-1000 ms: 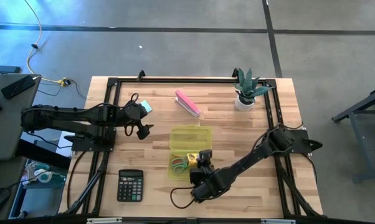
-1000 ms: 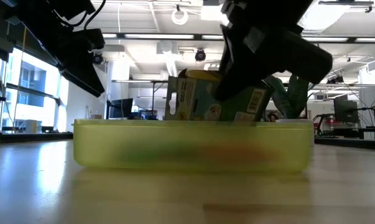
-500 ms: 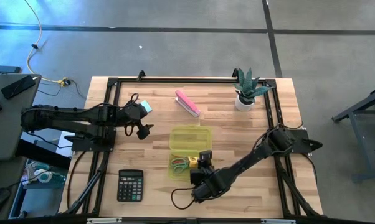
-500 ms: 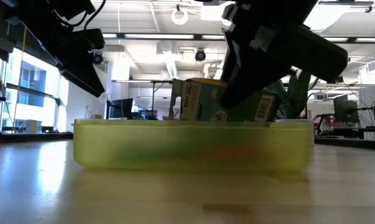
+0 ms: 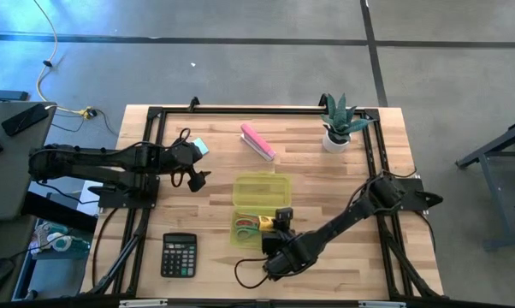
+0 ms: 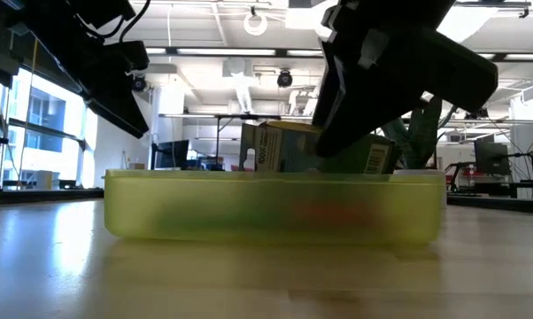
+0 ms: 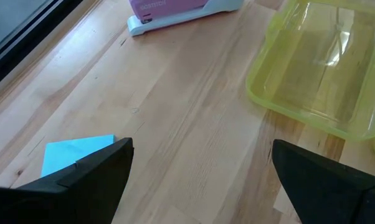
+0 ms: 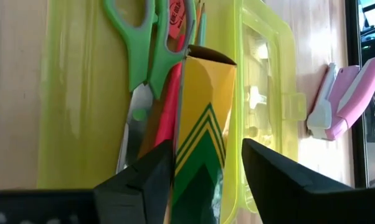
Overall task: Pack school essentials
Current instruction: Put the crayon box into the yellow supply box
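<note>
An open yellow-green case [image 5: 240, 239] lies at the table's near middle, its lid [image 5: 262, 189] folded back toward the far side. Inside lie green-handled scissors [image 8: 151, 43], orange-red pens [image 8: 175, 74] and the yellow-green crayon box [image 8: 203, 130]. The box leans tilted on the pens and sticks up above the case's rim [image 6: 311, 149]. My right gripper [image 8: 206, 177] stands open over the case's right end, one finger on each side of the box. My left gripper [image 7: 200, 180] hangs open at the far left beside the light-blue note pad [image 7: 75, 154], which lies flat on the table. My right gripper comes at the crayon box along its length, from the table's right side. One finger [image 8: 151, 177] lies close against a long side [image 8: 182, 146] of the box; whether it touches I cannot tell. The other finger [image 8: 281, 177] stands apart from the box.
A pink stapler [image 5: 257, 142] lies at the far middle and a potted plant [image 5: 337, 125] at the far right. A black calculator [image 5: 179, 255] lies at the near left. Bare wood shows between the case and my left gripper.
My right gripper has opened over the case. The crayon box has sunk lower into the case and tipped flatter, its top now only a little above the rim.
</note>
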You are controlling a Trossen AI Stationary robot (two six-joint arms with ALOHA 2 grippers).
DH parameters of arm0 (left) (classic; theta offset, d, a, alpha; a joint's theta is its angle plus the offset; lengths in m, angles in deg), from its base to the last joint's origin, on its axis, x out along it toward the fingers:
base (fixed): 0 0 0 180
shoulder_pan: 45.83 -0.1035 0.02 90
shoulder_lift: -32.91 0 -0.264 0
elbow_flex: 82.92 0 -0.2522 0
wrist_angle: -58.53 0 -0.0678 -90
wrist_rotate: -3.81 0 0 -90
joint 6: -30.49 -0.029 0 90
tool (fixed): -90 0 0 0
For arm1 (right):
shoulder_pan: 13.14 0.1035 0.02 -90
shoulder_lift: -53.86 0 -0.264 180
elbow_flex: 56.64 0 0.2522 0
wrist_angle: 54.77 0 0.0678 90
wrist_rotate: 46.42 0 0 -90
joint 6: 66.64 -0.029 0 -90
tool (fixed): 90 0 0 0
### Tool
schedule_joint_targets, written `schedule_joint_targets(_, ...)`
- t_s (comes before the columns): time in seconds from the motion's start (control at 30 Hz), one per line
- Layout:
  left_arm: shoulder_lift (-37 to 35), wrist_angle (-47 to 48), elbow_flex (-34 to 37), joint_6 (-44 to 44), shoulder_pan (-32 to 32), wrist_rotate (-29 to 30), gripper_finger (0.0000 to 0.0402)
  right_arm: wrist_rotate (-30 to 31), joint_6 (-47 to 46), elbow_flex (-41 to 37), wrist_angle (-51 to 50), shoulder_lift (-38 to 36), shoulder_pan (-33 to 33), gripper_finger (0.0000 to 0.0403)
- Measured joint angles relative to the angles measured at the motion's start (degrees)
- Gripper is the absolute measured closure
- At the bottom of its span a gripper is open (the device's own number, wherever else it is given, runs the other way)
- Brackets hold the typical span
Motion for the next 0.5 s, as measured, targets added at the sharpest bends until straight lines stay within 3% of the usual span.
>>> schedule_joint_targets(0.5,0.00,0.00,0.00,0.00,0.00,0.00,0.0030,-2.86,-1.78,-0.01,-0.05,-0.03,0.59,0.0207)
